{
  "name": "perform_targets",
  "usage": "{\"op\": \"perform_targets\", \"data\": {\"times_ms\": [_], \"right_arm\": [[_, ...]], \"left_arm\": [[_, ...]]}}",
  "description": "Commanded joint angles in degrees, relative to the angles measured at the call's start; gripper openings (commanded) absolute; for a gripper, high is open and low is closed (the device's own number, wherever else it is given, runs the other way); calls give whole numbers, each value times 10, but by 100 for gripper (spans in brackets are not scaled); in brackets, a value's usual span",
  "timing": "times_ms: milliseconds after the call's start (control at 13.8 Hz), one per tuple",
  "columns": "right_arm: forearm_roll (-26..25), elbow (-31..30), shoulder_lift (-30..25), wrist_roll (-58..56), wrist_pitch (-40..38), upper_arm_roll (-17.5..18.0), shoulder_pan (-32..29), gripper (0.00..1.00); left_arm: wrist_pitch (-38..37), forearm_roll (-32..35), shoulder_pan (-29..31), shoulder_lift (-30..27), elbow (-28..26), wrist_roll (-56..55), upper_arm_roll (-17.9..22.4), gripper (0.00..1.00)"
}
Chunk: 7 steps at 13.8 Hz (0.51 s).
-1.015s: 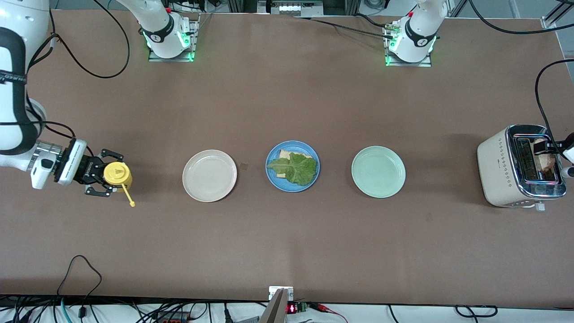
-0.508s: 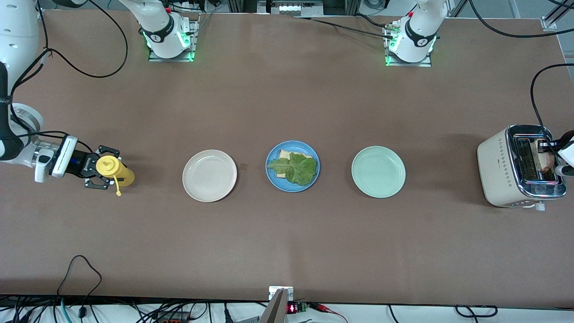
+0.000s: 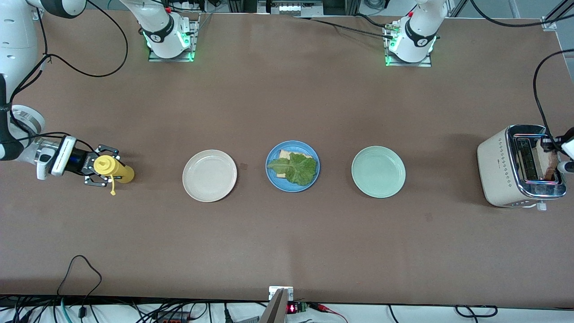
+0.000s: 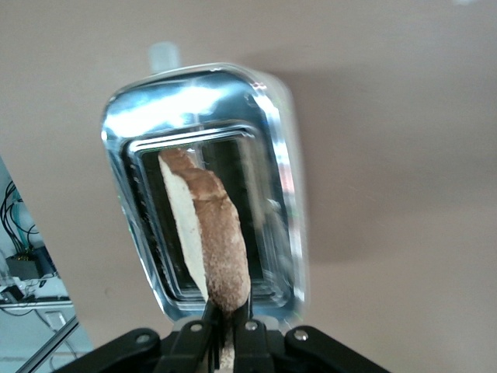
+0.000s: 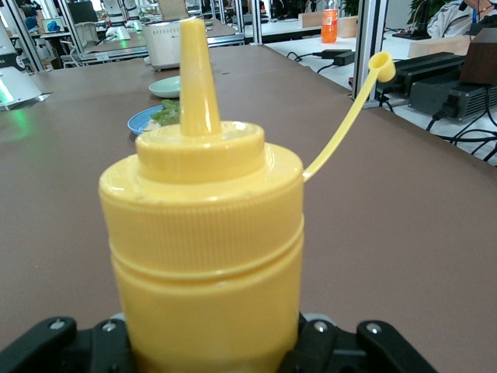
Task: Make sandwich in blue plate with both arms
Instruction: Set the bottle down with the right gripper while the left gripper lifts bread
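The blue plate [image 3: 271, 158] sits mid-table with one toasted bread slice [image 3: 282, 155] on it and a green lettuce leaf [image 3: 296, 168] on top. My left gripper [image 3: 552, 154] is over the toaster [image 3: 497, 166] at the left arm's end. It is shut on a second bread slice [image 3: 550, 165], held edge-up above the slot. In the left wrist view the slice [image 4: 206, 233] rises from my left gripper [image 4: 227, 330] over the chrome toaster top [image 4: 281, 163]. My right gripper [image 3: 99, 166] is shut on an upright yellow squeeze bottle [image 3: 117, 170], also seen in the right wrist view [image 5: 206, 233].
A beige plate [image 3: 209, 175] lies between the bottle and the blue plate. A pale green plate [image 3: 378, 172] lies between the blue plate and the toaster. The bottle's cap [image 5: 381, 66] hangs open on its strap. The right wrist view also shows the blue plate [image 5: 142, 121].
My right gripper has come down toward the table with the yellow bottle and shifted toward the right arm's end. My left gripper has shifted slightly over the toaster with the slice.
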Motion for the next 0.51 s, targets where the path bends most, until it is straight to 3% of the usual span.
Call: {"op": "perform_targets", "data": {"times_ms": [0, 218, 435], "right_arm": [[12, 3, 12, -4, -12, 11, -24, 0], [17, 4, 16, -3, 5, 11, -30, 0], [42, 2, 17, 2, 21, 11, -29, 0]], "left_arm": [[-125, 3, -1, -3, 69, -3, -82, 1], [-147, -11, -48, 22, 71, -56, -138, 1], [-145, -89, -136, 39, 72, -79, -145, 1]]}}
